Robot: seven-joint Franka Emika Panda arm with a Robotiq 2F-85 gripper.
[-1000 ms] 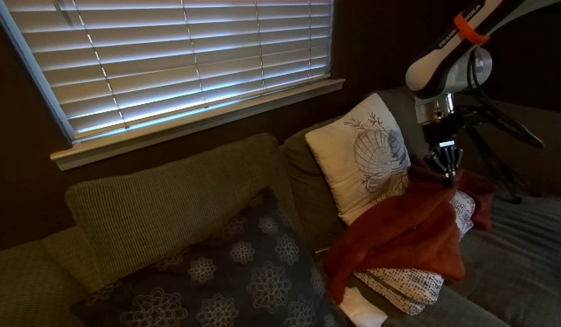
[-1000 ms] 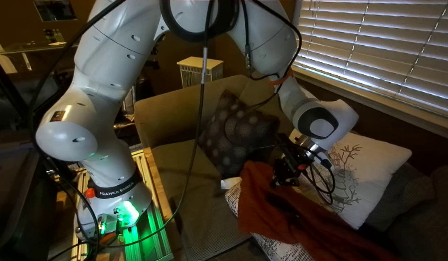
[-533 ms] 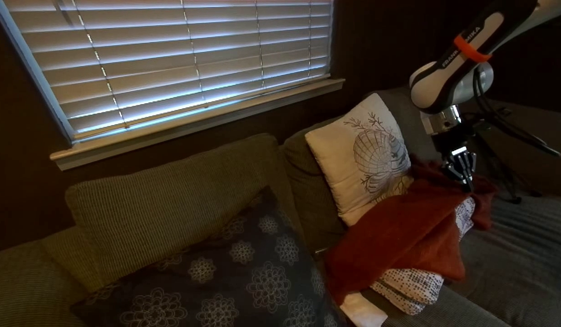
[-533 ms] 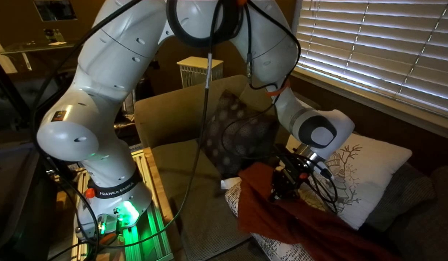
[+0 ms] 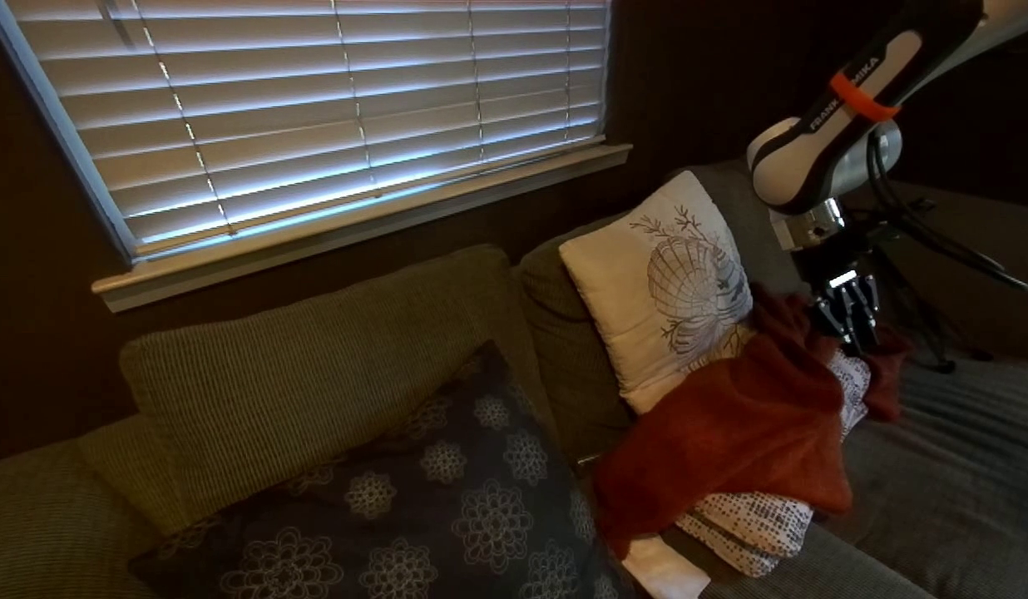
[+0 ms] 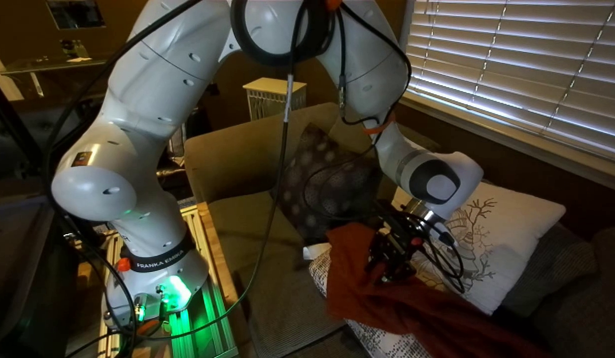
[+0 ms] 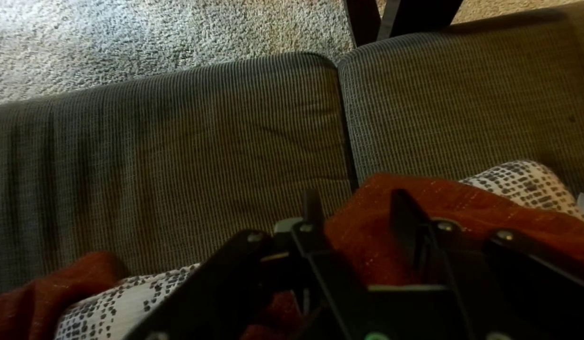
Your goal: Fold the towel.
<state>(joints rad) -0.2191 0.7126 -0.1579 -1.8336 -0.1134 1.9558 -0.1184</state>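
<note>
Hand (image 7: 357, 203) has just let go: jaws now apart, nothing pinched. Towel (image 5: 730, 441) lies rumpled over dotted fabric (image 5: 763, 524), bulk toward hand's 8 o'clock in exterior view. Freed edge has slumped; fold probably loose, likely needs another pass.

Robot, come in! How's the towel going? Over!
Gripper open. Towel rumpled, not folded yet, lying over spotted fabric. Shell pillow close beside it, might get in the way.
</note>
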